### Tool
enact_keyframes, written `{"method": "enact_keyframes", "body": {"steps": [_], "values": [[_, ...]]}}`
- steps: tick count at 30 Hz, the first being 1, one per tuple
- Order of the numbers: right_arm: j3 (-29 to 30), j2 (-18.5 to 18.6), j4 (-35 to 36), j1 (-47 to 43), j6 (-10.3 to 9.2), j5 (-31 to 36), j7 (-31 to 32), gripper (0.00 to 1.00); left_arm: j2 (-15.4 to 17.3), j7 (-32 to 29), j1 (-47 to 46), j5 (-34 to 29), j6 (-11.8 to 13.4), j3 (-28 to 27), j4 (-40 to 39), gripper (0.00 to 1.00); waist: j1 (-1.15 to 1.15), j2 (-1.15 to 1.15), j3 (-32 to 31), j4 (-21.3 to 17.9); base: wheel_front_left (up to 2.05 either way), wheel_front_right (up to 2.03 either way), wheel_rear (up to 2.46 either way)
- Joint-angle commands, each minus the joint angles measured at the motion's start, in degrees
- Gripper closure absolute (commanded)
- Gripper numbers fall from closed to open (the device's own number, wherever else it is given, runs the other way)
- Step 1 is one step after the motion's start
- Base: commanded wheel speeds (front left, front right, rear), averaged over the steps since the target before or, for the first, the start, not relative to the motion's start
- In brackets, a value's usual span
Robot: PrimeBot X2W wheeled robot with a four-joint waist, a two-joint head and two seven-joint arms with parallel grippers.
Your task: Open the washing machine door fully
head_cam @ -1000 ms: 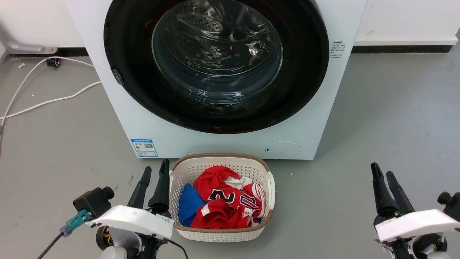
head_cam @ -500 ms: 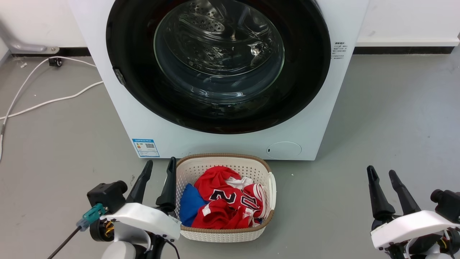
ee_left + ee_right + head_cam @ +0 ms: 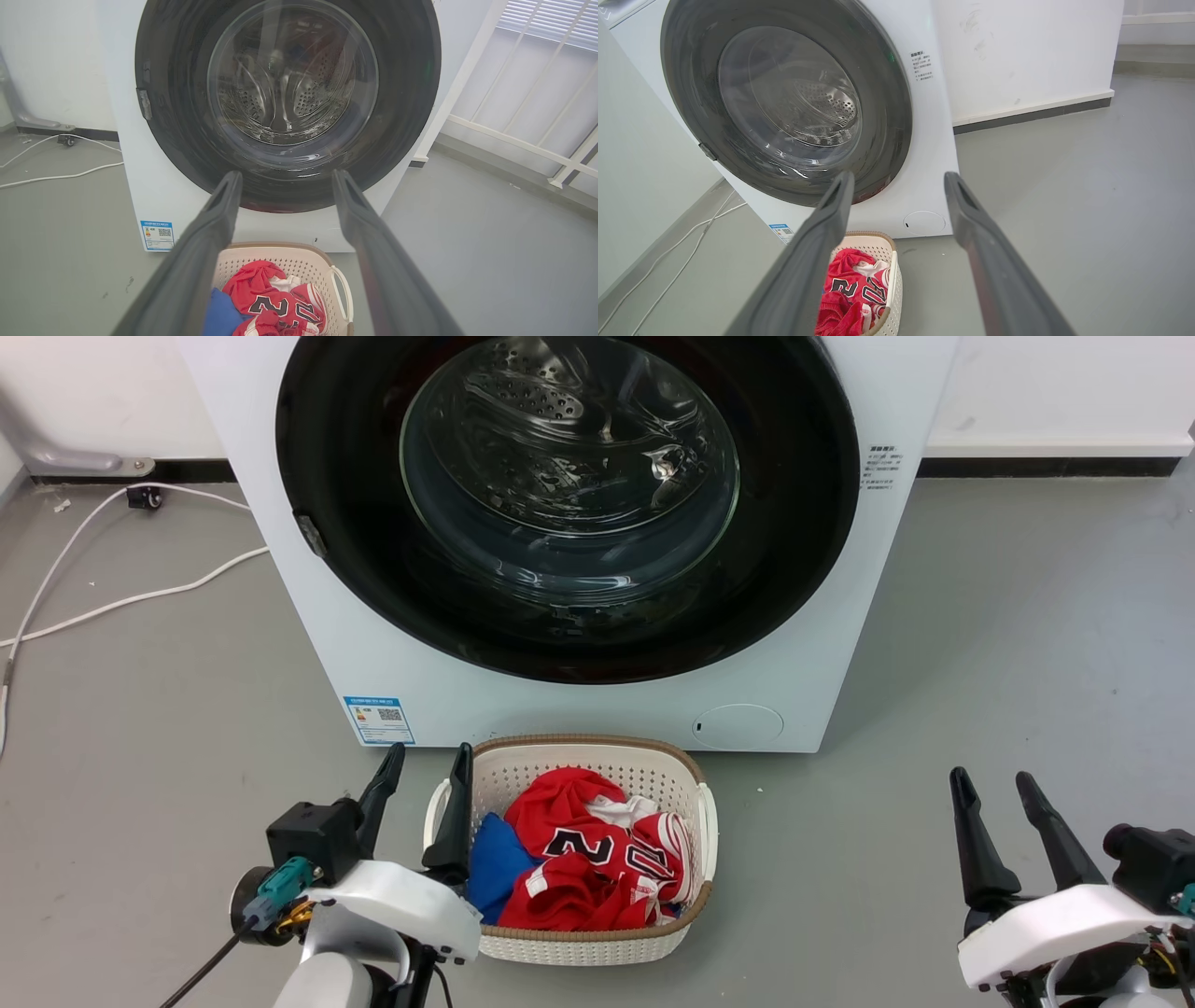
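The white washing machine (image 3: 597, 709) (image 3: 135, 186) (image 3: 924, 154) stands in front of me. Its round glossy black washing machine door (image 3: 794, 523) (image 3: 402, 93) (image 3: 887, 116) lies flat against the front, with the steel drum visible through the glass bowl. A small latch (image 3: 309, 534) sits on the door's left rim. My left gripper (image 3: 425, 758) (image 3: 286, 178) is open and empty at the lower left, beside the basket and well short of the door. My right gripper (image 3: 991, 781) (image 3: 899, 179) is open and empty at the lower right, over bare floor.
A white woven laundry basket (image 3: 686, 924) with red and blue clothes (image 3: 569, 859) sits on the grey floor right before the machine. White cables (image 3: 121, 602) trail on the floor at left. A white railing (image 3: 514, 135) stands to the machine's right.
My left gripper has moved up and right, closer to the basket's left edge, and both grippers have turned. The door has not moved.
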State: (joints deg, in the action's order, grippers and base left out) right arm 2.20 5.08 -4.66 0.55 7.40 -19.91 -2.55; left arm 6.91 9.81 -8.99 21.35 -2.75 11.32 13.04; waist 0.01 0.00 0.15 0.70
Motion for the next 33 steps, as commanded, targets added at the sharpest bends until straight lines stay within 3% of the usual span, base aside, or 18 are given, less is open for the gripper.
{"method": "enact_keyframes", "body": {"steps": [1, 33], "values": [[0.12, -0.14, 0.67, -0.26, 0.1, 1.26, -0.28, 0.0, 0.47, 0.52, -1.31, -1.18, 0.25, 0.35, -0.22, 0.0, 0.0, 0.0, -0.02, 0.0, 0.0, 0.0, 0.0], [0.33, -1.61, 1.47, -1.11, 0.07, 15.39, -2.34, 0.0, 0.02, 4.27, -1.48, -12.27, 0.77, -0.37, 3.14, 0.0, 0.0, 0.0, -0.16, 0.45, 0.0, 0.0, 0.0]]}}
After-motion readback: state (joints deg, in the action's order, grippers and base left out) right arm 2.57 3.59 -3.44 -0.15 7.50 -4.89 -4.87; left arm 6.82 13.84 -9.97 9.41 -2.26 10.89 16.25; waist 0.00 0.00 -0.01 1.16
